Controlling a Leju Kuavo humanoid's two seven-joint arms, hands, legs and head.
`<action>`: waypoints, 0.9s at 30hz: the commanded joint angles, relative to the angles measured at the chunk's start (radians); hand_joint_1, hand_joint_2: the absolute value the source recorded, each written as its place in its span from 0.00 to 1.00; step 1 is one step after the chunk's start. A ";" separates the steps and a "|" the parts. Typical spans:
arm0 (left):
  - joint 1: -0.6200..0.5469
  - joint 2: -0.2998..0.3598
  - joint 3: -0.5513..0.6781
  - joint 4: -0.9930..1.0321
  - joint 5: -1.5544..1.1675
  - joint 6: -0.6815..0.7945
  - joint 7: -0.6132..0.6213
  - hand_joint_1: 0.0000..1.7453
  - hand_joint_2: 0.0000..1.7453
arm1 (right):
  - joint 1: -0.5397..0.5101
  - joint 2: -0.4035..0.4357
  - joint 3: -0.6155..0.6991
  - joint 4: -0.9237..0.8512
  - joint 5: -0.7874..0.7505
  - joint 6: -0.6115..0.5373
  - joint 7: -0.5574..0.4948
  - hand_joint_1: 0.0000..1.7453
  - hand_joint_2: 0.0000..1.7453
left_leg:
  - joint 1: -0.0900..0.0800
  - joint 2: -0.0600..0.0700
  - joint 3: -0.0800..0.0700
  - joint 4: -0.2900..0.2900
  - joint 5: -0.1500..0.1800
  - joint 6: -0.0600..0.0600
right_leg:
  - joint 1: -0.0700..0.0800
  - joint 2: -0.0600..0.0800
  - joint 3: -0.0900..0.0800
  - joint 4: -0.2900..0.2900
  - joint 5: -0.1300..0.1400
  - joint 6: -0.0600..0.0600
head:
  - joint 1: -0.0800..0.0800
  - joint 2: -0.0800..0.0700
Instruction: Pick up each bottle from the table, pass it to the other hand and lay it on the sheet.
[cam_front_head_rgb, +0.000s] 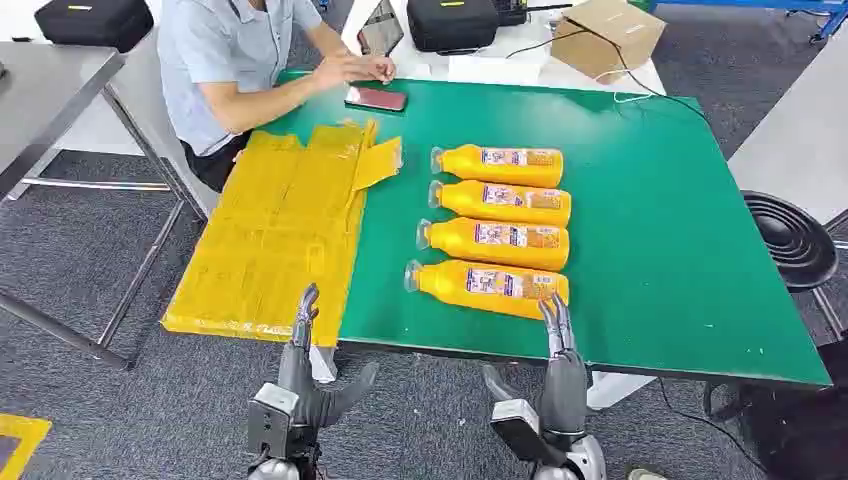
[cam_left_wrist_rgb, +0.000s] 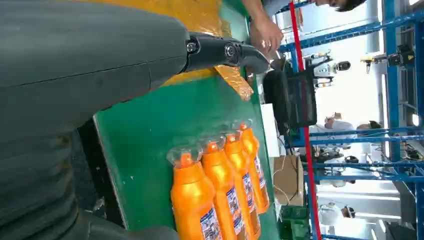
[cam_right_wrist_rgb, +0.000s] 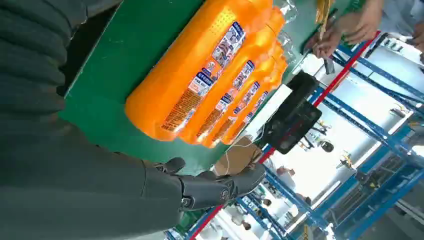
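Observation:
Several orange bottles with clear caps lie side by side on the green table; the nearest bottle is by the front edge. A yellow sheet covers the table's left end. My right hand is raised at the front edge, open, its fingertips just short of the nearest bottle's base. My left hand is open too, fingers stretched toward the sheet's near edge. Neither hand holds anything.
A person sits at the table's far left corner, hands near a phone. A cardboard box and black cases stand behind. A black stool is on the right, a grey table on the left.

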 joint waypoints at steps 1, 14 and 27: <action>-0.007 0.024 0.000 0.036 0.023 0.005 -0.017 0.00 1.00 | -0.058 -0.024 0.000 0.079 0.001 0.014 0.006 0.00 1.00 | 0.000 0.003 0.005 -0.001 -0.002 -0.001 | 0.001 0.001 0.005 -0.002 -0.001 -0.002 | 0.000 0.000; -0.087 -0.007 -0.015 0.138 0.061 -0.072 -0.040 0.00 1.00 | -0.376 -0.147 -0.062 0.357 0.223 0.094 0.119 0.00 1.00 | -0.001 0.002 0.002 -0.001 0.001 0.001 | -0.001 0.001 0.002 -0.001 0.001 0.000 | 0.000 0.000; -0.112 -0.016 -0.016 0.156 0.066 -0.088 -0.046 0.00 1.00 | -0.484 -0.146 -0.027 0.595 0.290 0.075 0.141 0.00 1.00 | -0.001 0.001 0.004 -0.001 0.000 0.000 | -0.001 0.000 0.004 -0.001 0.000 0.000 | 0.000 0.000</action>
